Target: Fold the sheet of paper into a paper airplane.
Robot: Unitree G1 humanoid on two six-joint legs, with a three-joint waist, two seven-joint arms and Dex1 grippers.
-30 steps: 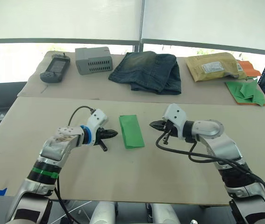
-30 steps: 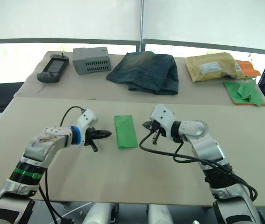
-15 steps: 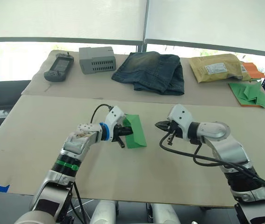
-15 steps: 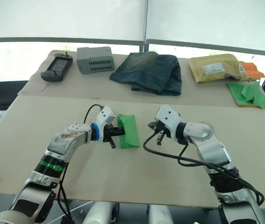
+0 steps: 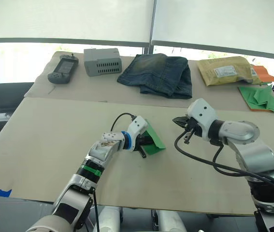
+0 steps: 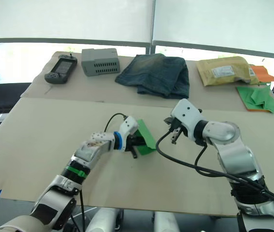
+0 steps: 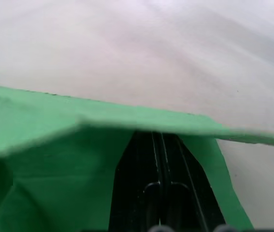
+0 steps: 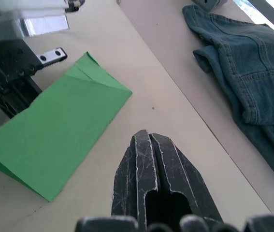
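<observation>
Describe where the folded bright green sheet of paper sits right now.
The folded bright green sheet of paper lies mid-table, against the left gripper, with the right gripper apart on its other side.

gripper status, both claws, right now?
Left claw: shut, tucked under the sheet of paper.
Right claw: shut, empty, near the paper.

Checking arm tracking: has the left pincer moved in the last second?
Yes. The left pincer moved rightward under the paper, now tilted up, closer to below the jeans.

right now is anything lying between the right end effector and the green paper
No. In the right wrist view, only bare tabletop separates the right end effector from the folded green paper, whose other side the left end effector is lifting.
</observation>
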